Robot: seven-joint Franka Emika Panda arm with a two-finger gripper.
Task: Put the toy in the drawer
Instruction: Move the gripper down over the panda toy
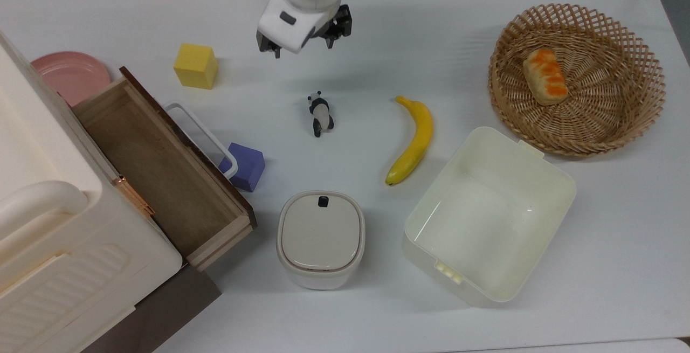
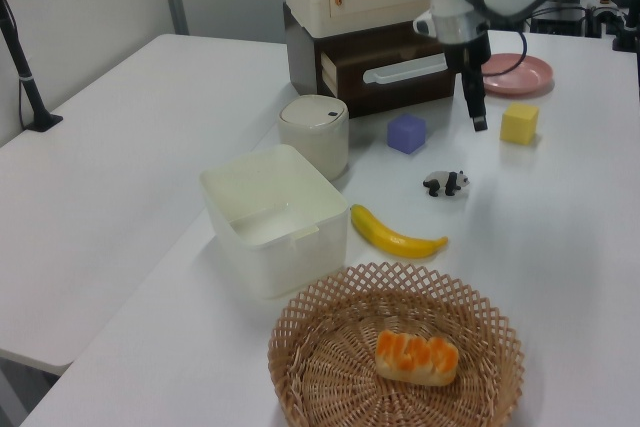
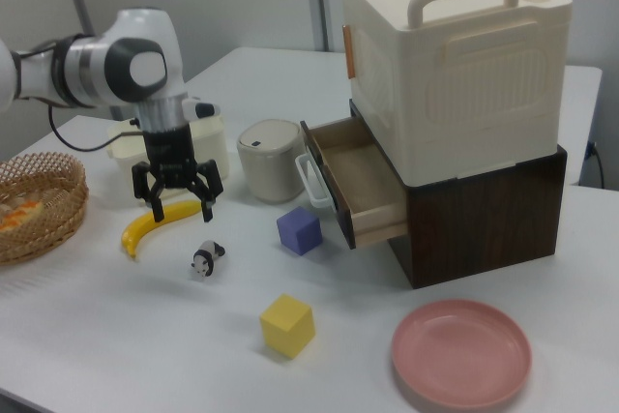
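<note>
The toy, a small black-and-white panda (image 1: 320, 114) (image 2: 445, 184) (image 3: 204, 260), stands on its feet on the white table. My gripper (image 1: 302, 50) (image 2: 477, 117) (image 3: 182, 212) hangs open and empty above the table. In the top view it sits above and slightly left of the panda; in the right view it is up and left of it, not touching. The drawer (image 1: 156, 164) (image 2: 395, 62) (image 3: 363, 186) stands pulled out of the dark brown cabinet under the cream one at the top view's left. Its wooden floor is bare and its white loop handle (image 1: 202, 129) faces the table.
A yellow cube (image 1: 195, 66) and a purple cube (image 1: 245, 166) sit near the drawer front. A banana (image 1: 412, 140), a cream tub (image 1: 488, 215), a lidded pot (image 1: 321, 239), a basket (image 1: 620, 46) holding bread and a pink plate (image 1: 70, 75) surround the panda.
</note>
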